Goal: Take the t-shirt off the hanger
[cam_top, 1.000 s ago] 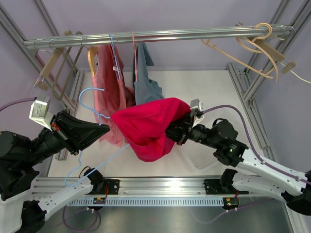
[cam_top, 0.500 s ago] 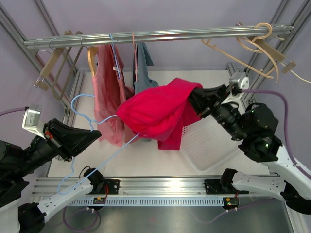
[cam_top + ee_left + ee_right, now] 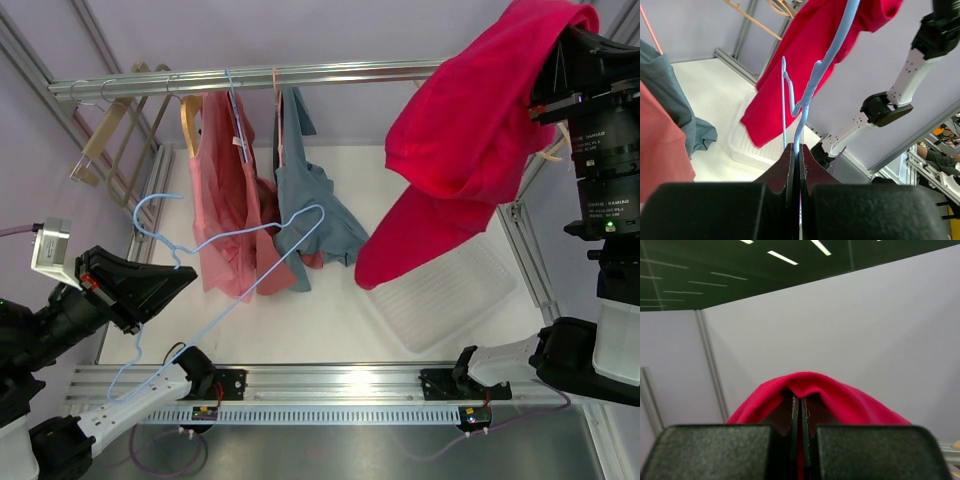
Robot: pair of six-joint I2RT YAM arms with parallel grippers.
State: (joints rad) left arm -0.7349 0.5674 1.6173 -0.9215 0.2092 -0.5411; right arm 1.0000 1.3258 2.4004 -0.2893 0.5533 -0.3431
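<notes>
High rear view facing down, wrist views close, all sharing t-shirt (image 3: 460,120)

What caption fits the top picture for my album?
Right fingers hold the red t-shirt high, clear of the blue hanger pinched in the left fingers.

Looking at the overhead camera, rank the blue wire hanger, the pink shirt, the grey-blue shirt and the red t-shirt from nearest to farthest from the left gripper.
1. Blue wire hanger: clamped in the left gripper.
2. Pink shirt: on the rail, left.
3. Grey-blue shirt: beside it, centre.
4. Red t-shirt: upper right, held by the right gripper.
</notes>
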